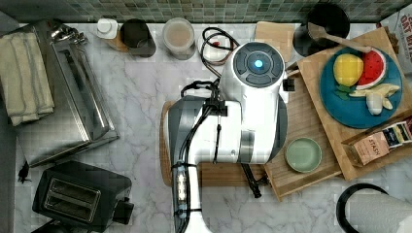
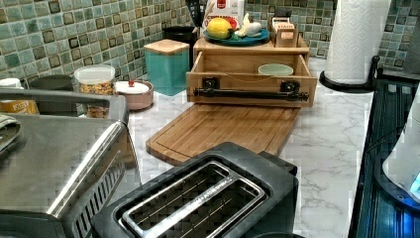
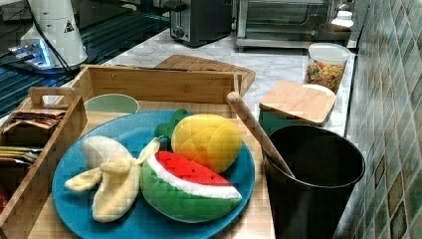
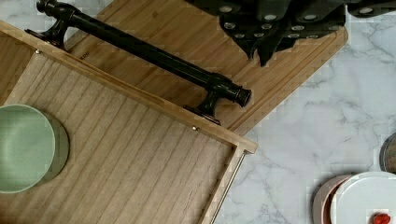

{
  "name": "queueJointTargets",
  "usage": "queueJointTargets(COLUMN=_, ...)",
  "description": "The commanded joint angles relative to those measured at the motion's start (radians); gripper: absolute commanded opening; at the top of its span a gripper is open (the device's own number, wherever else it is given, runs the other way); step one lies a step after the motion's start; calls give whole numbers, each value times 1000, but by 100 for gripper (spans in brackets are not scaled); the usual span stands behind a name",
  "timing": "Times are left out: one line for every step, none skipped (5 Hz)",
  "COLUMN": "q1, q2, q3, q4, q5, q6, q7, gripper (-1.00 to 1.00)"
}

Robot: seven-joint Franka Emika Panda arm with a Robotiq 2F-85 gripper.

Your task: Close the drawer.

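The drawer (image 2: 252, 82) stands pulled out of its wooden stand, with its ridged floor (image 4: 140, 158) bare apart from a green bowl (image 4: 23, 147) in it. A black bar handle (image 4: 154, 60) runs across the drawer front, also seen in the left view (image 2: 247, 93). My gripper (image 4: 266, 51) hovers over the cutting board (image 4: 289, 70) just outside the handle's end, apart from it, fingers together and holding nothing. From above, the white arm (image 1: 252, 97) covers the gripper and part of the drawer (image 1: 301, 116).
A blue plate of plush fruit (image 1: 359, 82) and a tea box sit on top of the stand. A black cup with a wooden spoon (image 3: 313, 174), a teal canister (image 2: 167, 67), jars, a toaster (image 2: 208, 198), a toaster oven (image 1: 63, 97) and a paper towel roll (image 2: 356, 39) ring the counter.
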State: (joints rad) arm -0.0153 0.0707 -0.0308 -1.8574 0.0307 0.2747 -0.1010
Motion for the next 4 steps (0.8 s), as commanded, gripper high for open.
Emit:
queueJointTargets(q1=-3, q2=0, q3=-2, q4=-13, q5=10, q6=0, q7=0, gripper=-100)
queueJointTargets(q1=-14, q2=-92, q3=2, q4=-180, q5=90, q6=164, q7=-134, gripper=-100)
queueJointTargets(q1=53, q2=-146, q3=-30, q4=-270, q5=106, q6=238, q7=-243, gripper=-100)
queueJointTargets(q1=63, q2=-170, q3=2, q4=-287, q5=132, q6=217, q7=-272, gripper=-100)
